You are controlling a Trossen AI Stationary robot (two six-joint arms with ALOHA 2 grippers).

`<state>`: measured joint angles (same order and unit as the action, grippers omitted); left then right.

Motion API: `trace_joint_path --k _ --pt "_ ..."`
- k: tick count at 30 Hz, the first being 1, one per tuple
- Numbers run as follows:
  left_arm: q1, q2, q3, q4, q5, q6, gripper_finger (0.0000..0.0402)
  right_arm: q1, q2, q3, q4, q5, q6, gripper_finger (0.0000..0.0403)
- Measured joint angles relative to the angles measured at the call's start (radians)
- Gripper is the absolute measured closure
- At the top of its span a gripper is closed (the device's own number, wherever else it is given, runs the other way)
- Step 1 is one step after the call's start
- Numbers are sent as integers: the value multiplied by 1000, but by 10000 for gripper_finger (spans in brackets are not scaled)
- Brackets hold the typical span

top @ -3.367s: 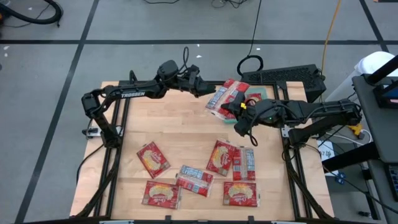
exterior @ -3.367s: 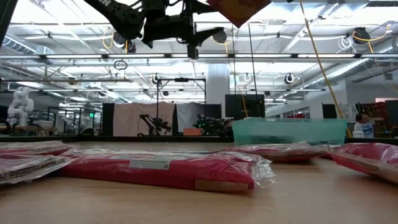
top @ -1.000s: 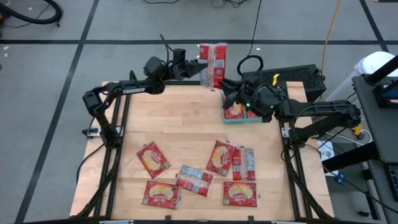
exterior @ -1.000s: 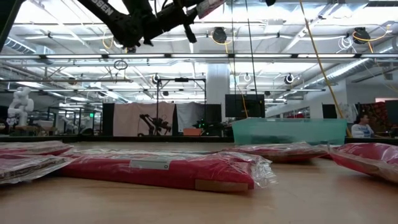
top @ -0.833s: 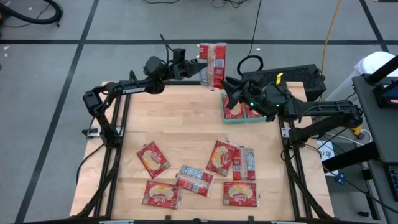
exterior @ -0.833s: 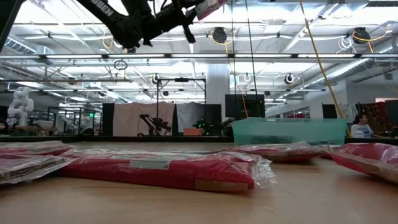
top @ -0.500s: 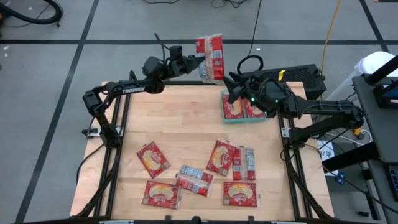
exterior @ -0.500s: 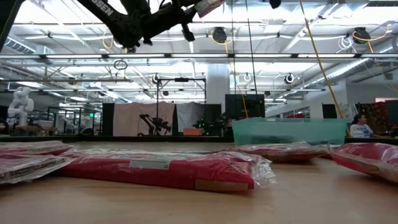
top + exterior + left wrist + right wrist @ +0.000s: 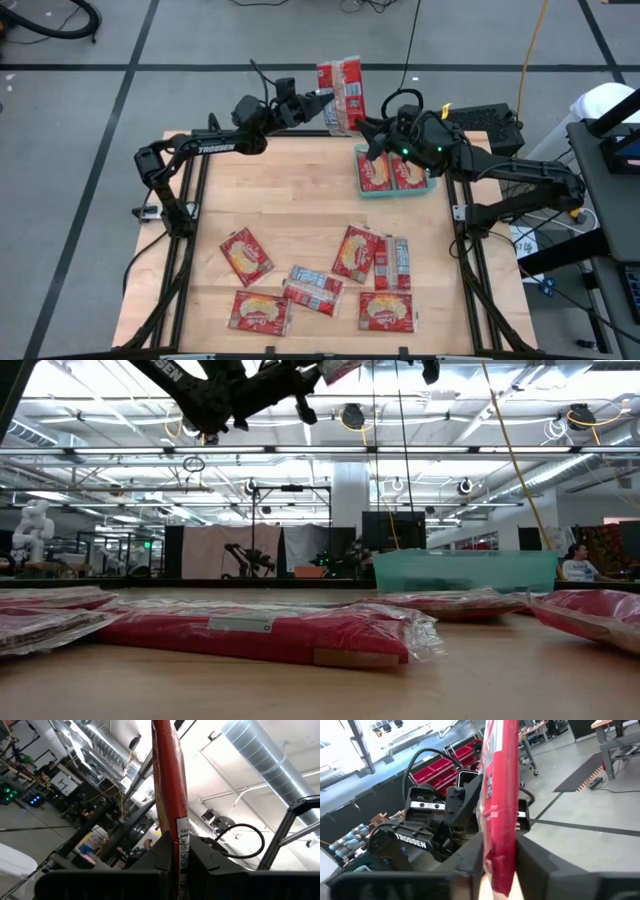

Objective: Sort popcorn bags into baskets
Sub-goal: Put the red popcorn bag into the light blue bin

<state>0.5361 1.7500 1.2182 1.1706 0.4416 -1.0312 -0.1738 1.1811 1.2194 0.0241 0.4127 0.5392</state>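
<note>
My left gripper [image 9: 318, 97] is raised at the table's 12 o'clock edge, its fingers [image 9: 162, 851] closed flat on the side edge of 1 popcorn bag [image 9: 339, 92], which stands upright between them. My right gripper [image 9: 368, 132] sits just beside it, toward 1 o'clock, and the right wrist view shows its fingers [image 9: 470, 855] still closing around the same bag; only my left hand holds it yet. In the low view only the bag's corner, my left arm and a tip of my right gripper show, at the upper edge.

The teal basket [image 9: 395, 191] lies on the wooden table [image 9: 280, 190] at about 1 o'clock, below my right arm, with 2 bags side by side inside it [image 9: 378, 171]. The low view shows the basket's front wall beyond the near bags.

6 loose bags lie across the 6 o'clock half: 1 at 8 o'clock [image 9: 246, 255], 1 at 7 o'clock [image 9: 259, 314], 1 silver-backed near 6 o'clock [image 9: 313, 288], 2 touching at 5 o'clock [image 9: 357, 252] [image 9: 398, 263], and 1 at the front edge [image 9: 386, 311].
</note>
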Motion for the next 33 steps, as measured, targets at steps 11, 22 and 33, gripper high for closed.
trace_joint_path --k 11,22,33 --pt "-13 0 0 2 -2 12 370 6 7 0 -6 1 22 386" --pt "96 -46 1 -232 182 30 235 5 -65 -1 -176 4 65 397" --pt "249 -53 1 -395 420 -50 168 5 -207 -1 -610 73 281 401"
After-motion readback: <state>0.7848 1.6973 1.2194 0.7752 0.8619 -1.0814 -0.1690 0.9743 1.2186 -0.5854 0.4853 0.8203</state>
